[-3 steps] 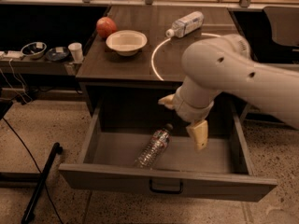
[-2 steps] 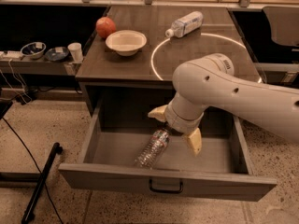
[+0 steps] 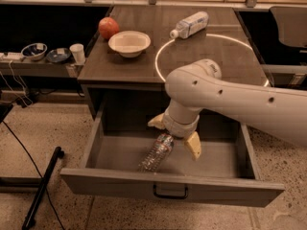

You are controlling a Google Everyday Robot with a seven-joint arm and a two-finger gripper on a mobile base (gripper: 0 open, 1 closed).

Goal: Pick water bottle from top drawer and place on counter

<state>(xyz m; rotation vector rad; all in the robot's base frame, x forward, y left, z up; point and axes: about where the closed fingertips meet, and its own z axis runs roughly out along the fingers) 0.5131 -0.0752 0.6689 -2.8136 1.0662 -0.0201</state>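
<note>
The water bottle, clear and ribbed, lies on its side in the open top drawer, neck towards the back right. My gripper hangs inside the drawer right over the bottle's upper end, open, with one yellowish finger to the right of the bottle and the other behind it on the left. The white arm comes in from the right and covers part of the counter and its white circle.
On the counter stand a white bowl, a red apple and a white-labelled bottle lying on its side. A side shelf at the left holds small bowls and a cup. A black pole lies on the floor.
My gripper has moved left and down inside the drawer, from right of the bottle to straddling its upper end. The bottle has not moved.
</note>
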